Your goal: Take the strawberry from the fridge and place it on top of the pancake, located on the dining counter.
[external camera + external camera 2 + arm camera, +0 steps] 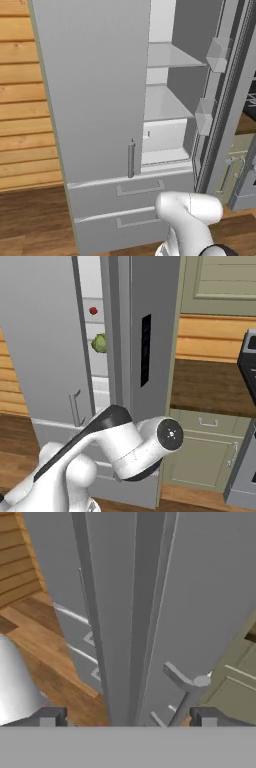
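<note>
In the left base view, a wood-plank wall [20, 95] fills the left edge. Next to it stands the fridge [95, 90], its left door shut with a vertical bar handle [131, 159] near the door's lower right corner. Below lie two drawers [135, 192]. Right of the shut door, the compartment is exposed, showing white shelves [167, 56] one above another. The right door [227, 95] is swung out, seen almost edge-on, with small bins on its inner face.

In the right base view, the strawberry [93, 310] sits inside the fridge, visible through the narrow gap between the two doors, close to the front edge of an upper shelf. A green cabbage [99, 343] rests on the shelf below it. Farther right are a dark wooden countertop [205, 383] and pale green cabinets [205, 448].

In the hand view, the gripper [128, 717] faces the open door's edge, its jaws spread wide with nothing between them. The right door's bar handle [186, 684] lies just above the right fingertip [209, 717].
</note>
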